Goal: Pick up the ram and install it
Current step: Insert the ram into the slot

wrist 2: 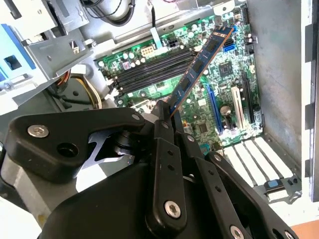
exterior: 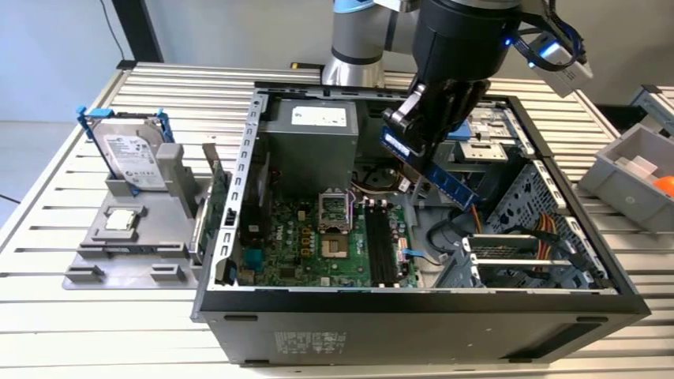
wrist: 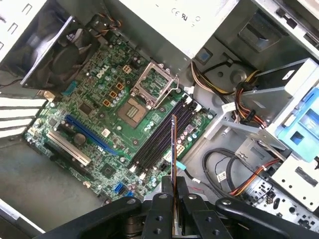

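While the gripper point(exterior: 418, 152) hangs over the open computer case point(exterior: 421, 316), its fingers are closed narrowly on the ram point(exterior: 453, 186), which they pinch near the middle. In the exterior view the blue stick slants down through the fingers toward that view's right, above the case interior and clear of the motherboard point(exterior: 305, 237). In the second wrist view the ram point(wrist 2: 202, 62) juts out from the gripper point(wrist 2: 168, 113) at an angle, its chips showing along one flat face, with the dark memory slots point(wrist 2: 149, 69) lying beyond it on the green board. In the first wrist view the ram point(wrist: 173, 149) appears edge-on as a thin line rising from the gripper point(wrist: 173, 188), roughly over the memory slots point(wrist: 159, 137) and just beside the CPU socket point(wrist: 157, 84); none of the slots holds a stick. Outside the case, toward the exterior view's left, a hard drive point(exterior: 132, 158) in a blue frame stands on a grey holder point(exterior: 126, 237), and a green card point(exterior: 218, 205) stands upright between the holder and the case wall, all on the slatted table point(exterior: 106, 332).
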